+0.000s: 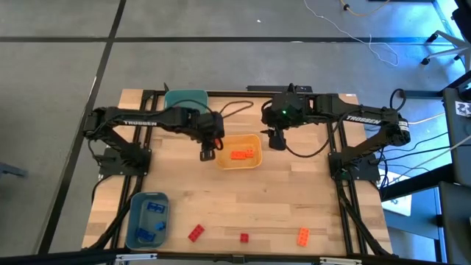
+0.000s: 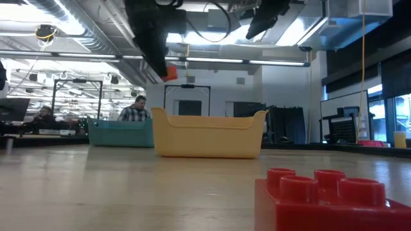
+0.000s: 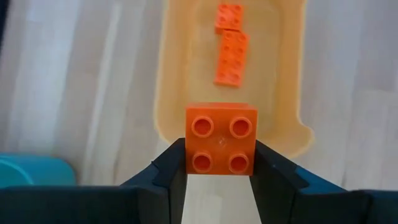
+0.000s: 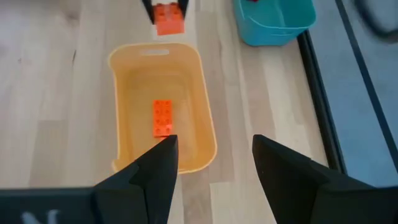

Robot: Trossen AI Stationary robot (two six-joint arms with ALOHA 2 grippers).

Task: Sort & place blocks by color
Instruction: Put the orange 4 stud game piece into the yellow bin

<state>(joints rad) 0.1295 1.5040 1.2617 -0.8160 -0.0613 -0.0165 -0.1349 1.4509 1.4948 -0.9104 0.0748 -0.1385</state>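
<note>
We hold the small square orange plastic brick (image 3: 221,138) clamped in the left gripper (image 3: 219,167), just beside the yellow-orange plastic bin (image 1: 252,161). Centre it over the bin before releasing. The right gripper (image 4: 214,163) waits half open, empty.

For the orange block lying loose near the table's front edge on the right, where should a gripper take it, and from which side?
Judging from the high view, the loose orange block lies flat, oblong and slightly tilted, with bare table all round. Best come straight down from above and close across its two long sides at mid-length, the jaws turned to match its tilt. The open right gripper is on its side of the table.
</note>
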